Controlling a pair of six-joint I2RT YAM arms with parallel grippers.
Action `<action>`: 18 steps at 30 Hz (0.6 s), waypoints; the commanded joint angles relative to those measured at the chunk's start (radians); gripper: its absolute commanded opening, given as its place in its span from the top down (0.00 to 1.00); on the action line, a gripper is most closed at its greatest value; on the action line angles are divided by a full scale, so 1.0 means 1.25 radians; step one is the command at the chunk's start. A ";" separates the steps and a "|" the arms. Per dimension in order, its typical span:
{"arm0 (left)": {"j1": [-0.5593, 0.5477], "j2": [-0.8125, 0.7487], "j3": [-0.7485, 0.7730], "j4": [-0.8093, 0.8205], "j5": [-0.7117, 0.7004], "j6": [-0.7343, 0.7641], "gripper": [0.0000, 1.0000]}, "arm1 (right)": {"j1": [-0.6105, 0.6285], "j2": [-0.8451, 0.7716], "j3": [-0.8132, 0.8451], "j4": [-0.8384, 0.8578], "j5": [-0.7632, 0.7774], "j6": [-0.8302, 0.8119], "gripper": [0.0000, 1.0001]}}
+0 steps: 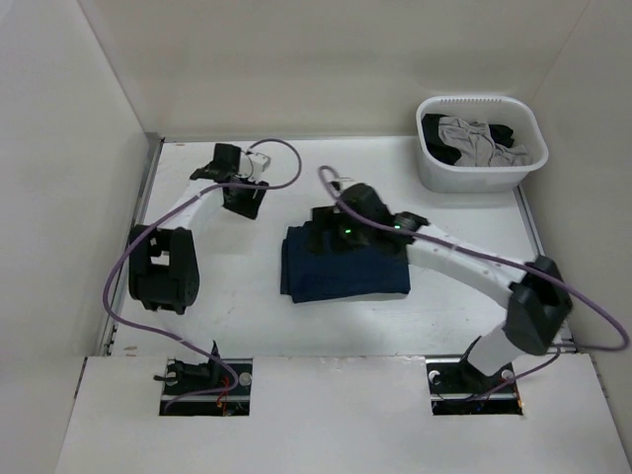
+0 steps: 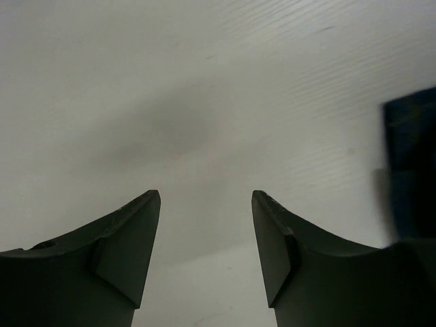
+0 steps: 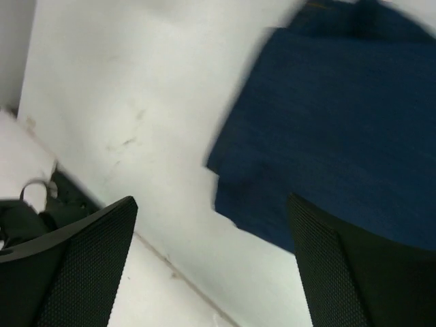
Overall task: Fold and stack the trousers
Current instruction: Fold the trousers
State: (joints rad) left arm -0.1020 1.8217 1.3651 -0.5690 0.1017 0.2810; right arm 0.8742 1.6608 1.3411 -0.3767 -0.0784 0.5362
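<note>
Centrally on the white tabletop, the trousers, folded into a squat dark-blue rectangle, lying flat, with layered edges showing at the near left corner. Over their far left corner, the right gripper, spread wide and holding nothing; between its fingers in the right wrist view, bare tabletop and a corner of the denim, contact with the cloth impossible to tell. Further left, apart from the cloth, the left gripper, likewise spread and empty, aimed at bare white surface, with only a dark sliver of the trousers at the right edge of the left wrist view. In the far right corner, well apart from the fold, a white plastic basket with grey and black clothes heaped inside. Along both arms, looping purple cables.
</note>
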 commanded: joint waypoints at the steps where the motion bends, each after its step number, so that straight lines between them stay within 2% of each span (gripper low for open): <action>1: -0.116 -0.127 -0.011 0.013 0.100 0.000 0.44 | -0.139 -0.122 -0.175 0.094 0.112 0.150 0.15; 3: -0.175 -0.134 -0.035 0.008 0.137 -0.008 0.44 | -0.212 -0.144 -0.269 0.099 0.129 0.215 0.33; 5: -0.224 -0.119 -0.062 0.008 0.149 -0.009 0.45 | -0.270 -0.141 -0.333 0.132 0.128 0.254 0.45; 8: -0.273 -0.068 -0.088 0.026 0.127 -0.009 0.48 | -0.327 -0.117 -0.387 0.187 0.119 0.283 0.50; 15: -0.298 0.037 -0.055 0.093 -0.006 -0.010 0.48 | -0.375 -0.128 -0.407 0.196 0.138 0.267 0.47; 16: -0.298 0.043 -0.044 0.091 -0.017 -0.009 0.48 | -0.382 -0.148 -0.407 0.193 0.134 0.257 0.44; 18: -0.296 0.033 -0.011 0.071 -0.021 -0.014 0.48 | -0.409 -0.210 -0.410 0.192 0.122 0.223 0.30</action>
State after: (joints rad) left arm -0.4797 1.8847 1.2858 -0.5102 0.1654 0.2676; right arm 0.4023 1.5070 0.8200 -0.1936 0.0658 0.8536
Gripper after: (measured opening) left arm 0.520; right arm 0.671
